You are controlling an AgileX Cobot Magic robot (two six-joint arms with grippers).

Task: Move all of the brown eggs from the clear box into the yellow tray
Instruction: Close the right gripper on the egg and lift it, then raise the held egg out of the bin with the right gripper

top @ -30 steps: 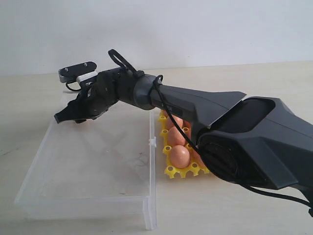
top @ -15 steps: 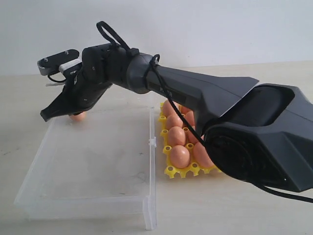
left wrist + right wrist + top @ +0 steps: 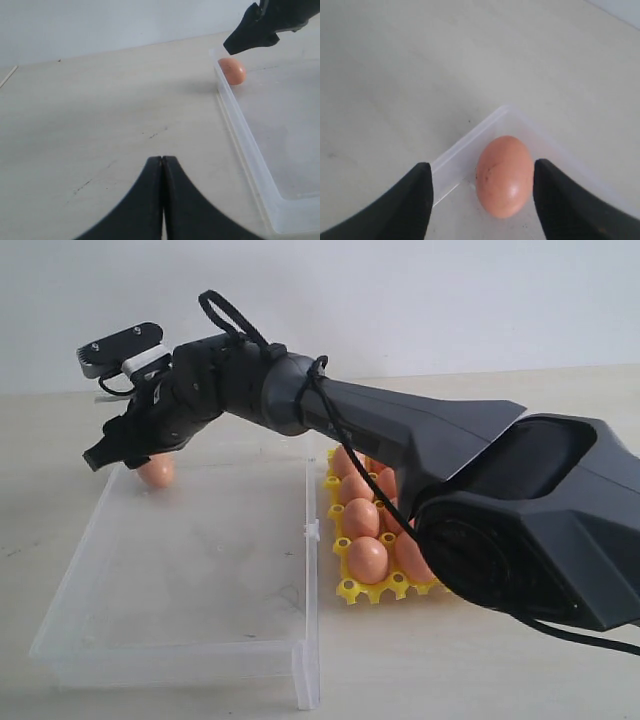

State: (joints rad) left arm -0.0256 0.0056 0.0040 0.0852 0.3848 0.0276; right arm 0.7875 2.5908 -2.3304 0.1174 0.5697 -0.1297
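While several brown eggs (image 3: 367, 558) already sit in the yellow tray (image 3: 350, 592) beside the clear box (image 3: 180, 660), one egg (image 3: 156, 471) is left in the box's far corner; right gripper (image 3: 482, 172) released, straddling it without contact.

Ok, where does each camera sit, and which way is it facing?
Exterior: off the arms, facing across the clear box and yellow tray; shows the right arm.
Left wrist: on the left arm, facing the box's corner; shows the shut left end effector.
Right wrist: above the box's brown egg, facing down; shows the open right end effector.
Shared: all see that egg.
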